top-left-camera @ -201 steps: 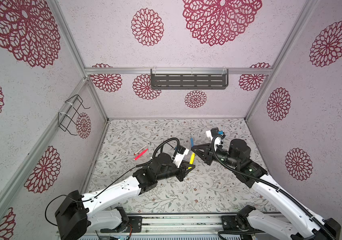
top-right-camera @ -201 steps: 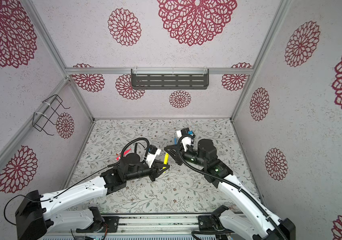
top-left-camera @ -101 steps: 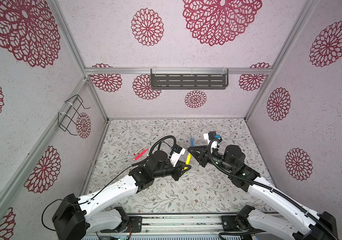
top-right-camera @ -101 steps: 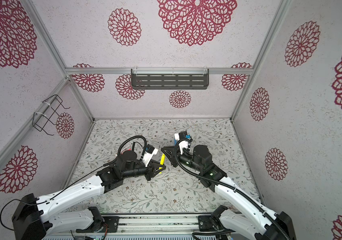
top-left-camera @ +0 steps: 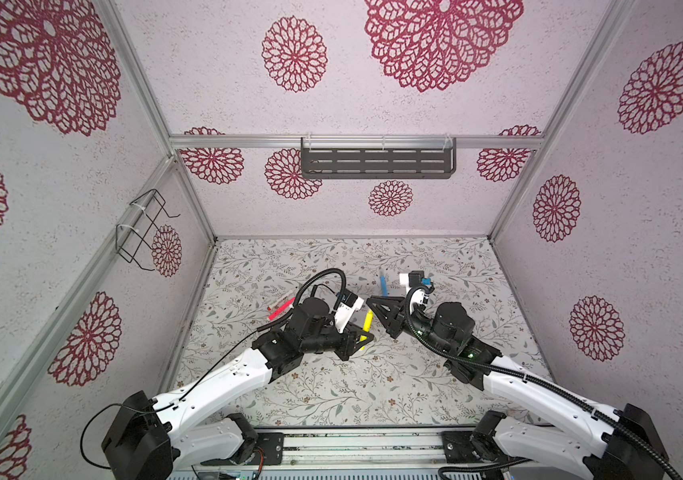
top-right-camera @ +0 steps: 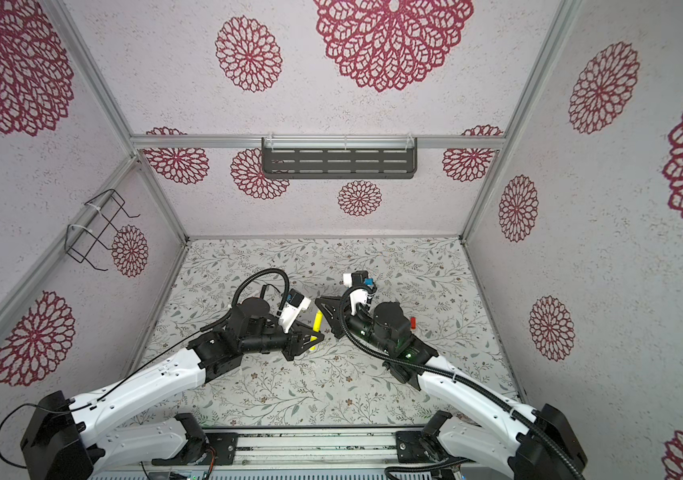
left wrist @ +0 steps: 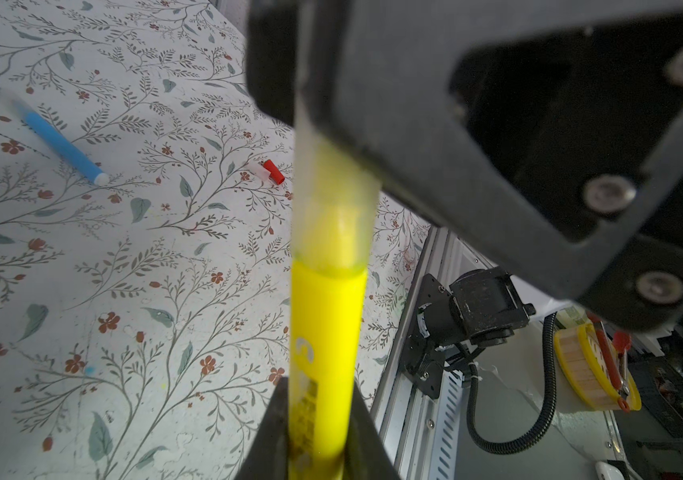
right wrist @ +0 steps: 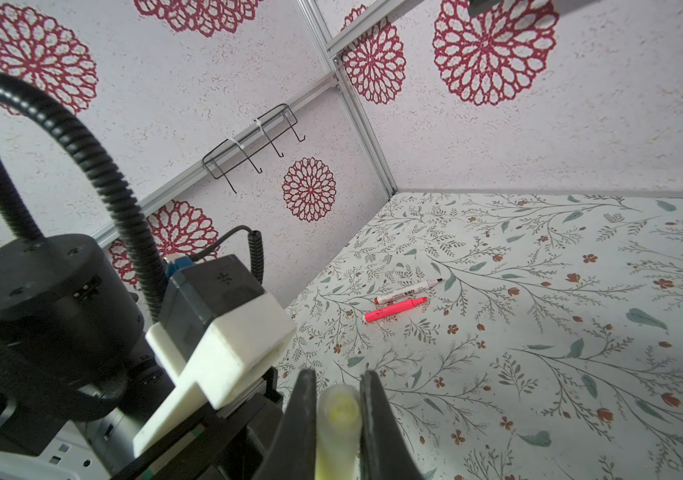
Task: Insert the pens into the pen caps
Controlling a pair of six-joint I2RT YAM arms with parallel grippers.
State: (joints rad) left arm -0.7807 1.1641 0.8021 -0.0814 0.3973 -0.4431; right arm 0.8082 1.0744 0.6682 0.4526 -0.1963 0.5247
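Note:
My left gripper [left wrist: 316,409] is shut on the lower barrel of the yellow pen [left wrist: 325,332]; both top views show this pen [top-left-camera: 368,321] [top-right-camera: 318,321] at mid-table. My right gripper [right wrist: 337,395] is shut on a clear pen cap [right wrist: 337,411]. In the left wrist view the clear pen cap [left wrist: 331,208] sits over the yellow pen's tip. The two grippers [top-left-camera: 362,337] [top-left-camera: 373,304] meet end to end. A blue pen [top-left-camera: 383,284] [left wrist: 61,145] lies behind them. The pink-red pen [right wrist: 393,309] and a white pen [right wrist: 408,291] lie side by side to the left. A red cap [left wrist: 273,171] [top-right-camera: 413,322] lies beside a pale cap [left wrist: 255,168].
A dark slotted shelf [top-left-camera: 377,163] hangs on the back wall and a wire rack [top-left-camera: 144,230] on the left wall. The flowered table [top-left-camera: 331,395] ends at a metal rail [top-left-camera: 364,446] along the front, where both arm bases stand.
Both grippers have shifted left by about the same amount. The clear cap has come onto the yellow pen's tip.

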